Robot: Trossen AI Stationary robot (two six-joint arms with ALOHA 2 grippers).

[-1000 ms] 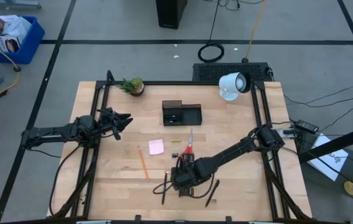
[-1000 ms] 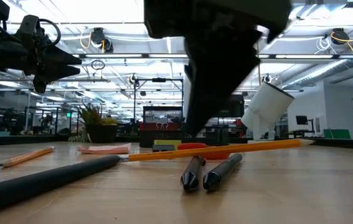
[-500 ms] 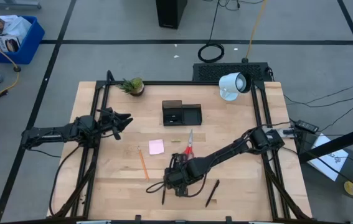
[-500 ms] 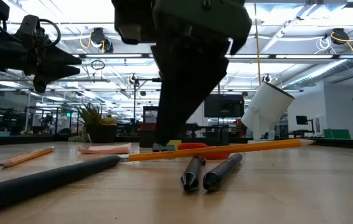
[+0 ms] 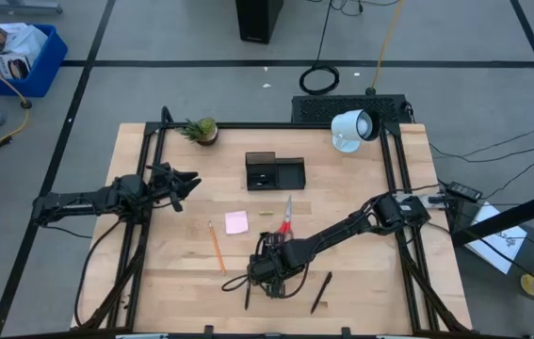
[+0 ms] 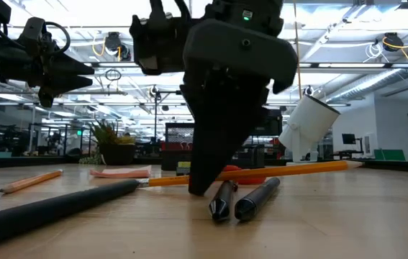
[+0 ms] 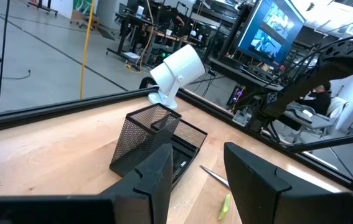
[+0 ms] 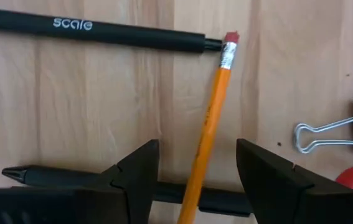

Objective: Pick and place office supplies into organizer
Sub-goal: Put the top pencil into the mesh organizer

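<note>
My right gripper is open and points steeply down near the table's near edge. Its fingers stand on either side of an orange pencil, which lies over a black pen; I see no touch. A second black pen lies just beyond. Other supplies lie flat on the table: red-handled scissors, a pink sticky-note pad, another pencil and another pen. The black organizer stands toward the far edge. My left gripper waits open and level at the table's left.
A binder clip lies close to my right gripper's finger. A small potted plant stands at the far left and a white lamp-like device at the far right. A small yellow piece lies in front of the organizer.
My right gripper has come down toward the pencil and the pens and has shifted a little toward the table's left edge, its fingers still apart. The supplies have stayed where they lay.
</note>
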